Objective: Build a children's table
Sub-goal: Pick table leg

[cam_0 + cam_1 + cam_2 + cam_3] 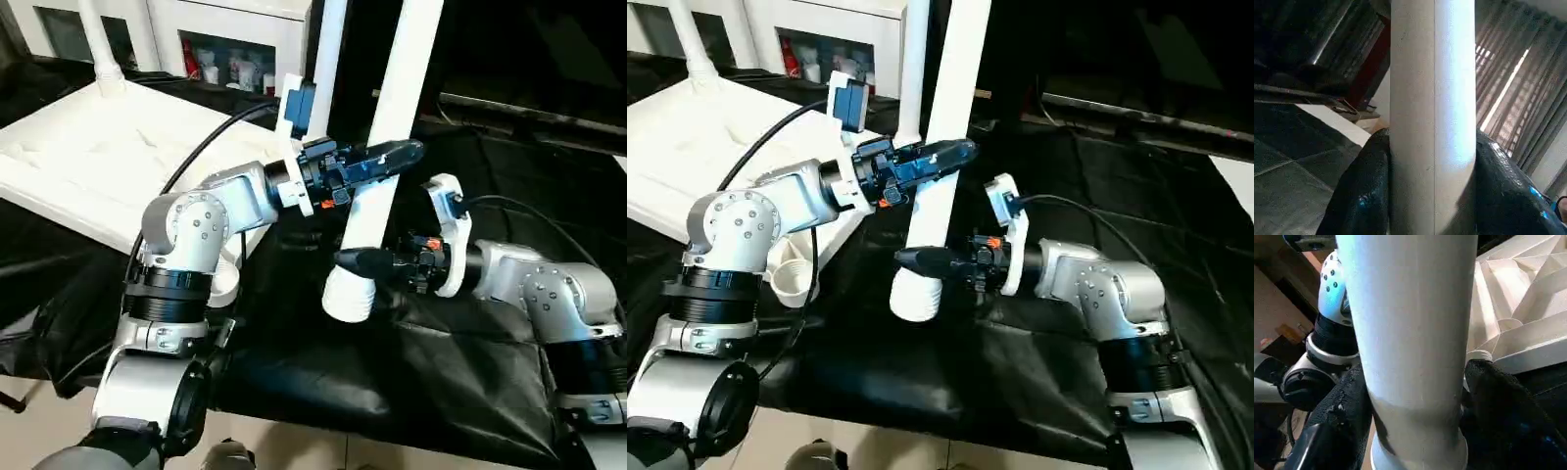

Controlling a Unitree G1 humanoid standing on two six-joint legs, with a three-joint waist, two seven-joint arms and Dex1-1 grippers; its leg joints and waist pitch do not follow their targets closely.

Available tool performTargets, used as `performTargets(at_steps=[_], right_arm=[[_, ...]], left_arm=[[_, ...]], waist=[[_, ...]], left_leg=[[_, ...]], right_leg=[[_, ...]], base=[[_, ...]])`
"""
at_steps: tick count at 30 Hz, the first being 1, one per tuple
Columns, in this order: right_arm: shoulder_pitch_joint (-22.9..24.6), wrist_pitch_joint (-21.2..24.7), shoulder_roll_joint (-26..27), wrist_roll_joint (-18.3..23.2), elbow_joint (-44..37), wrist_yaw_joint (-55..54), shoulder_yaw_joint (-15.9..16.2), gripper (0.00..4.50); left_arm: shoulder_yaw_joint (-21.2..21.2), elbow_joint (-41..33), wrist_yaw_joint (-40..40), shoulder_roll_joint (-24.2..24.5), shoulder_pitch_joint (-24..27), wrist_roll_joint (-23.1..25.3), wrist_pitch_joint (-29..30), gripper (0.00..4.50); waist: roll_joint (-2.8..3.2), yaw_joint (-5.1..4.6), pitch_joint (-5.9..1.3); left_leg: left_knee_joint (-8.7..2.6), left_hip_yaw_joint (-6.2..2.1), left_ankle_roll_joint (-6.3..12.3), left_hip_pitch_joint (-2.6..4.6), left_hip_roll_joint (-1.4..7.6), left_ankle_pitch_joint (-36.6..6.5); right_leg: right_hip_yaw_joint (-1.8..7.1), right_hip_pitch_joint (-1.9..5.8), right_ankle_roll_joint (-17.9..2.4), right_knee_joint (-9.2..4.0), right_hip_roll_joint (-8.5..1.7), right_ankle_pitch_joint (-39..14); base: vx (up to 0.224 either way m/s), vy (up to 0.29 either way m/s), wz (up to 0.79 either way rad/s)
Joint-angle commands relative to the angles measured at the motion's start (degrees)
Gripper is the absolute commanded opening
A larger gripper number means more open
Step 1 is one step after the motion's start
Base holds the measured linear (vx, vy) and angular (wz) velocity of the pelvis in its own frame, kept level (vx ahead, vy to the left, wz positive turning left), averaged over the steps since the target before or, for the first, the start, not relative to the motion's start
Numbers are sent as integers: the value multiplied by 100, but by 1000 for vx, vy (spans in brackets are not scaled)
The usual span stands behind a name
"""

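Note:
The children's table top (88, 147) lies upside down at the left, ribbed side up. One leg (98, 44) stands in its far corner and another leg (328, 59) rises behind my left wrist. A third white leg (392, 117) hangs steeply tilted over the black cloth, its wide end (348, 299) lowest. My left gripper (397, 152) is shut on this leg at mid-height; its fingers (1359, 196) press both sides. My right gripper (358, 262) is shut on the same leg just above the wide end, with fingers (1337, 421) on both sides. A round corner socket (794, 279) shows beside my left forearm.
A white glass-door cabinet (225, 49) stands behind the table top. Black cloth (392, 382) covers the surface under both arms. A black cable (206, 147) arcs over the table top to my left wrist, and another cable (529, 211) runs to my right wrist.

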Motion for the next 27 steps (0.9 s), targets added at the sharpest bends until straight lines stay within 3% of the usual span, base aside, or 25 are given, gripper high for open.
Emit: performTargets(at_steps=[1, 3, 10, 21, 27], right_arm=[[-67, -58, -30, -68, 116, -114, -82, 303], [-66, -90, 37, -8, 116, -179, -174, 303], [-37, -40, 16, 29, 110, -140, -207, 303], [-11, 6, 0, 69, 132, -50, -183, 205], [24, 14, 9, 102, 99, -51, -177, 196]], left_arm=[[-49, -42, -109, -78, -129, -95, -24, 185], [-44, -61, -105, -85, -108, -104, -27, 185], [-37, 3, -128, -110, -137, -97, -76, 185], [-65, -22, -179, -101, -131, -104, -77, 185], [-115, -117, -266, -60, -73, -29, -242, 185]], waist=[[37, -10, -434], [65, -19, -433], [62, -18, -439], [64, -11, -443], [53, -13, -439]], left_leg=[[-333, -73, 20, 78, 249, -281], [-333, -75, 20, 78, 248, -289], [-333, -77, 15, 78, 246, -273], [-330, -78, 36, 83, 252, -271], [-330, -75, 26, 86, 250, -299]], right_leg=[[301, 331, -1060, -400, -640, -128], [301, 326, -1082, -398, -639, -59], [300, 342, -1108, -384, -631, 37], [297, 341, -1128, -380, -640, 35], [300, 339, -1114, -391, -640, -44]], base=[[0, 0, 0], [0, 0, 0], [0, 0, 0], [0, 0, 0], [0, 0, 0]])
